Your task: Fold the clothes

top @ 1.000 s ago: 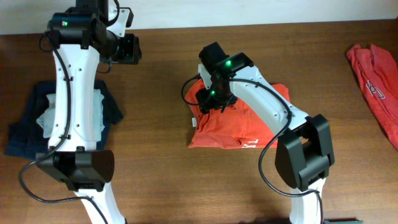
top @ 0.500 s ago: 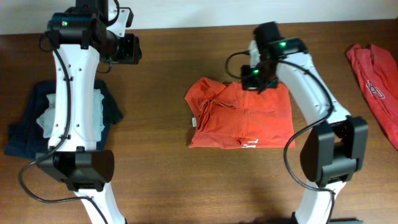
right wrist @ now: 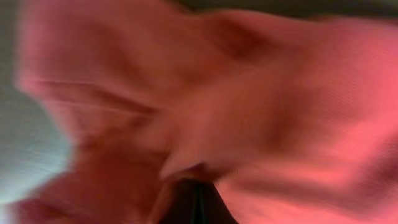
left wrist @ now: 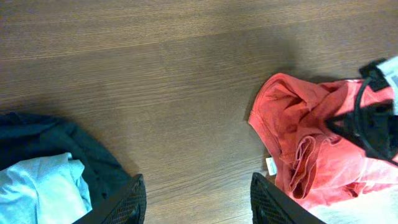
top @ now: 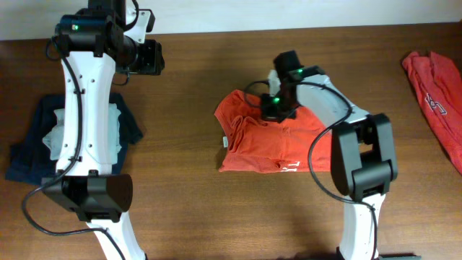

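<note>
Two arms stand over the tabletop (top: 202, 209): the left arm (top: 86, 108) stretches up the left side, its hand (left wrist: 198, 186) spread wide and empty above bare wood. The right arm (top: 361, 155) doubles back from its base, its hand (top: 278, 107) down at the upper middle of the shirt (top: 281, 144); its wrist view is blurred, so I cannot tell its grip. That orange-red shirt lies mid-tabletop, folded roughly square, rumpled at its left, white print along its near edge; a second shirt (top: 437, 94) lies heaped at the right edge.
</note>
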Available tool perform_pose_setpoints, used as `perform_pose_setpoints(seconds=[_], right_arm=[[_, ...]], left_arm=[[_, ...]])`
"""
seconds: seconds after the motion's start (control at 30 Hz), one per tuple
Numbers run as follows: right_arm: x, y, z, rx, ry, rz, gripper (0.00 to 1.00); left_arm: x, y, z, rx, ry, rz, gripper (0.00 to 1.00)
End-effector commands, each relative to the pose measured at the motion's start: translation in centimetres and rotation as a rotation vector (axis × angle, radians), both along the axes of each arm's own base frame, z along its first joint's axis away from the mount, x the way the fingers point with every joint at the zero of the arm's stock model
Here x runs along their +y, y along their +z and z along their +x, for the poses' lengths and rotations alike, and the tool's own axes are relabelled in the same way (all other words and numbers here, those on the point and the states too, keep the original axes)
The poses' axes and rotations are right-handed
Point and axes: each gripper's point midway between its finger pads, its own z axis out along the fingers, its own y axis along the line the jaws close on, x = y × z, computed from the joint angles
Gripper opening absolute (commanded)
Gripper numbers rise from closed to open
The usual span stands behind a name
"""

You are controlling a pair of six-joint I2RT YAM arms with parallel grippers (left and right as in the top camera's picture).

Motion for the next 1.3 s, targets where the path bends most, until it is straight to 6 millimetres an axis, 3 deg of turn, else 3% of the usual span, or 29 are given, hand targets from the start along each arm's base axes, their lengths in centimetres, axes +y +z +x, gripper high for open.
perform_pose_setpoints(seconds=[0.0, 0.1, 0.27, 0.4, 0.47, 0.5, 0.53, 0.63, 0.73, 0.93, 1.07, 1.17, 1.27], right_arm=[[7.2, 4.4, 0.4, -0.103, 0.166, 0.33, 0.04], [9.9, 8.0, 1.4, -0.21, 0.25, 0.514, 0.04], [9.3, 10.4, 3.0, -0.277, 0.237, 0.57, 0.04], [4.8, 11.1, 3.8, -0.242, 0.134, 0.547, 0.04], [1.9, 10.4, 3.4, -0.168, 0.055, 0.513, 0.04], [0.9, 10.0, 3.1, -0.137, 0.025, 0.496, 0.04], [-1.9, 8.4, 2.2, -0.049, -0.05, 0.43, 0.04], [-5.7, 5.7, 0.2, 0.058, -0.114, 0.27, 0.04], [-6.8, 4.1, -1.0, 0.107, -0.121, 0.183, 0.04], [-4.8, 0.7, -2.9, 0.159, -0.113, 0.133, 0.04], [-2.5, -1.0, -2.9, 0.14, -0.128, 0.159, 0.04], [0.6, -0.1, -1.6, 0.058, -0.076, 0.268, 0.04], [5.1, 4.1, 1.1, -0.134, 0.068, 0.505, 0.04]], left_arm=[[0.4, 1.7, -0.3, -0.044, -0.004, 0.011, 0.54], [0.4, 1.7, -0.3, -0.044, -0.005, 0.011, 0.54], [0.4, 1.7, -0.3, -0.044, -0.004, 0.01, 0.54], [0.4, 1.6, -0.6, -0.034, -0.016, 0.016, 0.54], [0.4, 1.5, -0.7, -0.032, -0.042, 0.029, 0.54], [0.4, 1.4, -0.8, -0.031, -0.046, 0.031, 0.54], [0.4, 1.4, -0.8, -0.031, -0.045, 0.031, 0.54], [0.4, 1.5, -0.7, -0.036, -0.045, 0.031, 0.54], [0.4, 1.6, -0.4, -0.047, -0.045, 0.03, 0.54], [0.4, 1.5, -0.6, -0.04, -0.045, 0.031, 0.54], [0.4, 1.4, -0.9, -0.025, -0.045, 0.031, 0.54], [0.4, 1.3, -1.0, -0.022, -0.045, 0.031, 0.54], [0.4, 1.4, -1.0, -0.023, -0.046, 0.031, 0.54]])
